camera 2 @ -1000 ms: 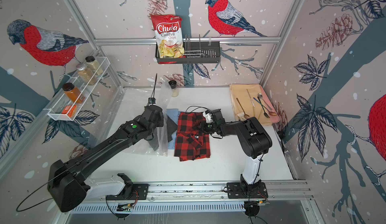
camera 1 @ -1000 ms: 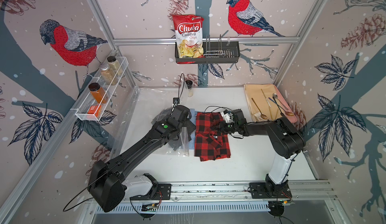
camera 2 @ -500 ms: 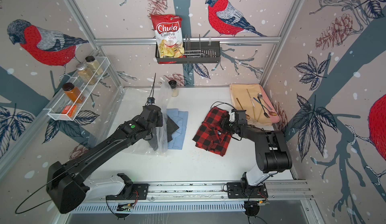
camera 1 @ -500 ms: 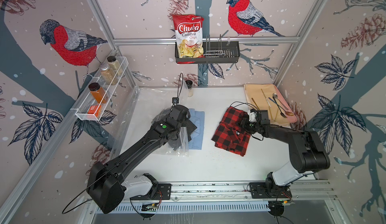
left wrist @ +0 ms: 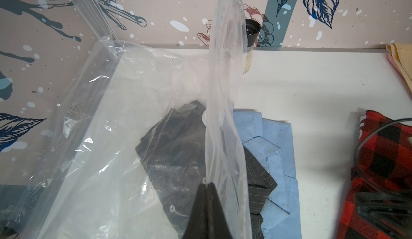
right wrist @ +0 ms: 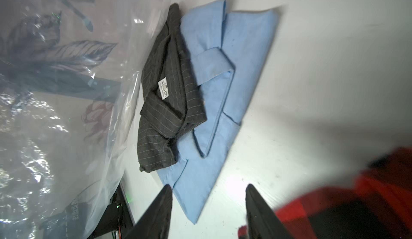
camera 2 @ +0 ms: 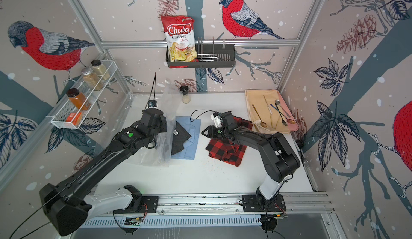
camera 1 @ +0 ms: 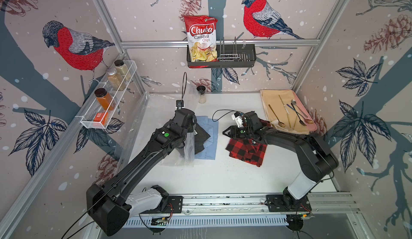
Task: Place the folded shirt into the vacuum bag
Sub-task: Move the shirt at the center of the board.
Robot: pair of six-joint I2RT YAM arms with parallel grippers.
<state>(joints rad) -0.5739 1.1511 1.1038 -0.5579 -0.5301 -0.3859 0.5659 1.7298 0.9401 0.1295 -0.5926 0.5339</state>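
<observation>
Left wrist: left gripper (left wrist: pixel 206 185) pinching vacuum bag (left wrist: pixel 225 82) aloft — right gripper (right wrist: pixel 209 186) spread, beside plaid shirt (right wrist: pixel 361 204).

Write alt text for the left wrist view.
The left hand pinches a raised flap of the clear bag; a grey shirt shows partly through the plastic, lying on a blue shirt. A red plaid shirt lies apart on the table.
</observation>
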